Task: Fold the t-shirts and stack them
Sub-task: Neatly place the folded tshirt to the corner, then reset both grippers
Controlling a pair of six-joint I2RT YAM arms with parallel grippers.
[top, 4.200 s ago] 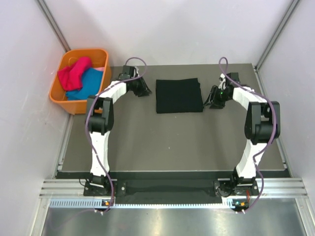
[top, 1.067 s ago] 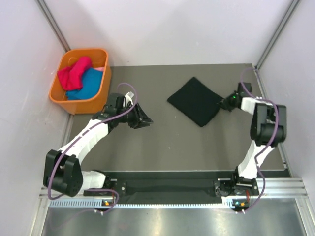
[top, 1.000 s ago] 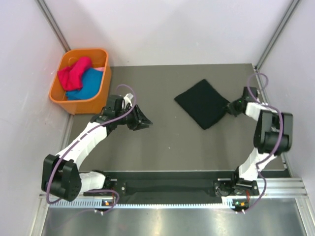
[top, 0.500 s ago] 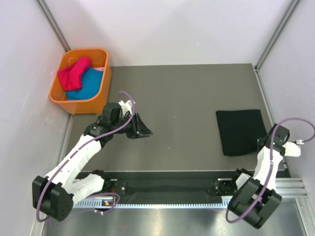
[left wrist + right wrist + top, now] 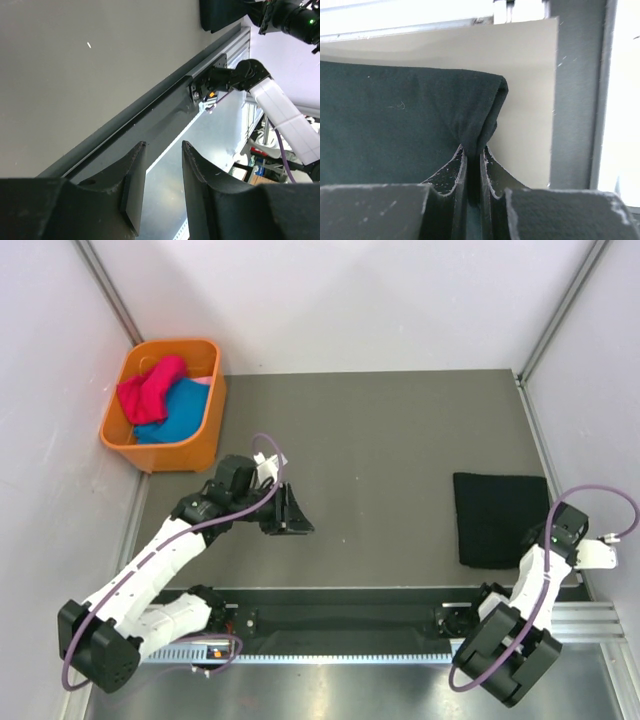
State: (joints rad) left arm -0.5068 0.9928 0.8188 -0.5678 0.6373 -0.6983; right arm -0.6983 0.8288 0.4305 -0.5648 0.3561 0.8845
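A folded black t-shirt (image 5: 499,517) lies flat at the table's near right. My right gripper (image 5: 540,543) is shut on its near right corner; in the right wrist view the black t-shirt (image 5: 395,120) is pinched between the fingertips (image 5: 473,156). My left gripper (image 5: 296,514) is open and empty above the table's left middle; in the left wrist view (image 5: 162,146) its jaws stand apart over the table's front rail. More t-shirts, red (image 5: 150,388) and blue (image 5: 180,408), lie in the orange bin (image 5: 205,433).
The orange bin stands at the far left corner beside the table. The table's front metal rail (image 5: 350,618) runs along the near edge. Frame posts stand at the far corners, and the right table edge (image 5: 560,510) is close to the black t-shirt.
My right gripper dragged the black t-shirt from the far middle to the near right, turning it. My left arm drew back from the far edge and swung its gripper toward the table's left middle.
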